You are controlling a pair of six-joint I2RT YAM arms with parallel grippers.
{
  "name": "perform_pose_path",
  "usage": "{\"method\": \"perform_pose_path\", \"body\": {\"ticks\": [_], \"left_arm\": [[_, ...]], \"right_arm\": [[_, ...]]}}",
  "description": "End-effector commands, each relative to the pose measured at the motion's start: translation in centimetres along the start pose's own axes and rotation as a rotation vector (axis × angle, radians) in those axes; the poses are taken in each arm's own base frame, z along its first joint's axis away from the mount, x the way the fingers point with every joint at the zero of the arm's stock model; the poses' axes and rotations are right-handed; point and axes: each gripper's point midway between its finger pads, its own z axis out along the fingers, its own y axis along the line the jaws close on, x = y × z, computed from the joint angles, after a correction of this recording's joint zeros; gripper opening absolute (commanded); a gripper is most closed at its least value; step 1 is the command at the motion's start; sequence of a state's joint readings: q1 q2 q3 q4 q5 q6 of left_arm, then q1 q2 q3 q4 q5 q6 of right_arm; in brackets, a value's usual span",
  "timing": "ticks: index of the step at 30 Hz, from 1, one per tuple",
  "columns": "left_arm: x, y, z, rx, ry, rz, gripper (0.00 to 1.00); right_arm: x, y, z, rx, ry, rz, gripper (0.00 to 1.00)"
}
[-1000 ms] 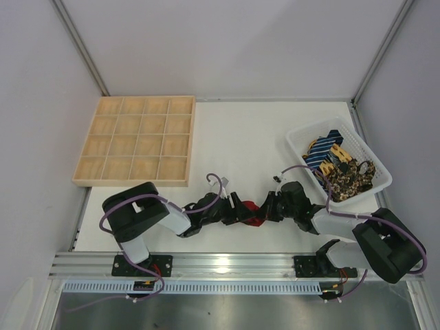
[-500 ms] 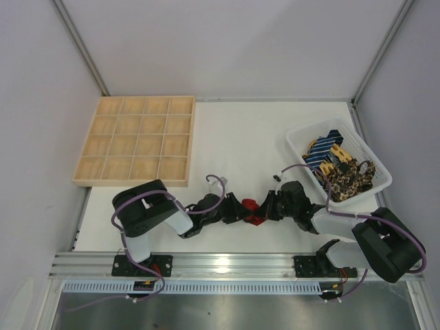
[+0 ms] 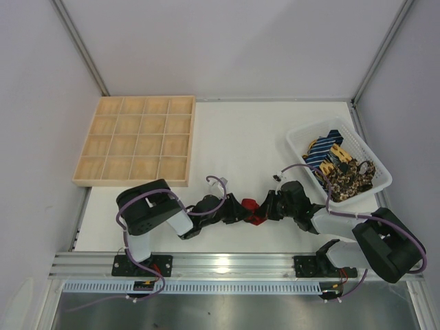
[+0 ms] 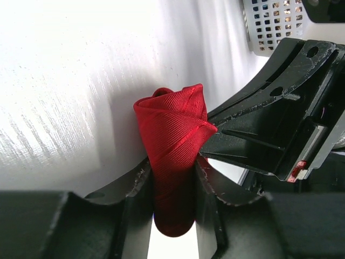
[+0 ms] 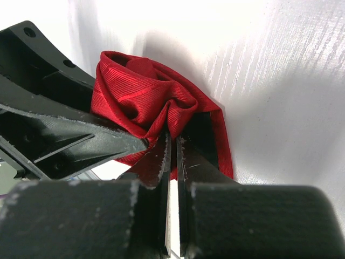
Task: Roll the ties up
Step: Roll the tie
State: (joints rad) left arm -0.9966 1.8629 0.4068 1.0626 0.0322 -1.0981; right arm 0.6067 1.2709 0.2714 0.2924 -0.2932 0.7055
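A red tie (image 3: 251, 208), wound into a loose roll, lies on the white table near the front edge, between my two grippers. My left gripper (image 3: 238, 210) comes at it from the left. In the left wrist view the roll (image 4: 175, 135) stands between the fingers (image 4: 135, 186), which press on both its sides. My right gripper (image 3: 265, 209) reaches in from the right. The right wrist view has its jaws (image 5: 173, 141) nearly together, pinching a fold of the red tie (image 5: 143, 102). More ties, navy striped (image 3: 323, 152) and brown-black speckled (image 3: 350, 177), lie in a basket.
The white plastic basket (image 3: 377, 180) sits at the right side of the table. A wooden tray (image 3: 134, 141) with many square compartments lies at the back left. Purple cables loop over both arms. A metal rail runs along the near edge.
My left gripper has closed in on the red roll, and the left arm's elbow has shifted a little to the right. The right gripper has kept its pinch and place.
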Motion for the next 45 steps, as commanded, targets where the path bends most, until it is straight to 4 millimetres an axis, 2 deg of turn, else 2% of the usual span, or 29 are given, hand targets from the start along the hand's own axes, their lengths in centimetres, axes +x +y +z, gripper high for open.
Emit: {"method": "perform_pose_path", "body": {"ticks": [1, 3, 6, 11, 16, 24, 32, 36, 41, 43, 45], "left_arm": [[2.3, 8.8, -1.6, -0.308, 0.073, 0.090, 0.39], [2.5, 8.9, -1.7, -0.310, 0.081, 0.086, 0.47], [2.8, 9.0, -1.7, -0.311, 0.093, 0.072, 0.49], [3.1, 9.4, -1.8, -0.322, 0.104, 0.060, 0.48], [3.2, 9.7, -2.0, -0.330, 0.115, 0.056, 0.47], [3.0, 9.5, -1.5, -0.328, 0.117, 0.072, 0.47], [3.4, 9.1, -1.4, -0.302, 0.146, 0.083, 0.46], [3.6, 9.2, -1.3, -0.301, 0.154, 0.083, 0.47], [3.8, 9.3, -1.3, -0.295, 0.159, 0.077, 0.47], [3.8, 9.2, -1.3, -0.291, 0.159, 0.075, 0.47], [3.8, 9.1, -1.3, -0.286, 0.161, 0.075, 0.47]], "right_arm": [[5.2, -4.4, -1.1, 0.165, 0.177, 0.017, 0.00], [4.8, -4.1, -1.3, 0.163, 0.161, 0.022, 0.04], [4.3, -3.9, -1.5, 0.165, 0.145, 0.023, 0.06], [4.0, -3.7, -1.9, 0.170, 0.135, 0.027, 0.19], [3.3, -3.3, -2.4, 0.180, 0.111, 0.028, 0.37], [1.5, -2.2, -3.5, 0.185, 0.074, -0.002, 0.52], [0.3, -1.4, -4.4, 0.171, 0.047, -0.008, 0.58], [-1.8, 0.1, -5.3, 0.152, 0.002, -0.037, 0.60], [-3.9, 0.7, -6.0, 0.164, -0.047, -0.065, 0.61], [-5.4, 0.9, -6.0, 0.165, -0.082, -0.067, 0.60], [-6.2, 0.4, -5.2, 0.190, -0.086, -0.066, 0.51]]}}
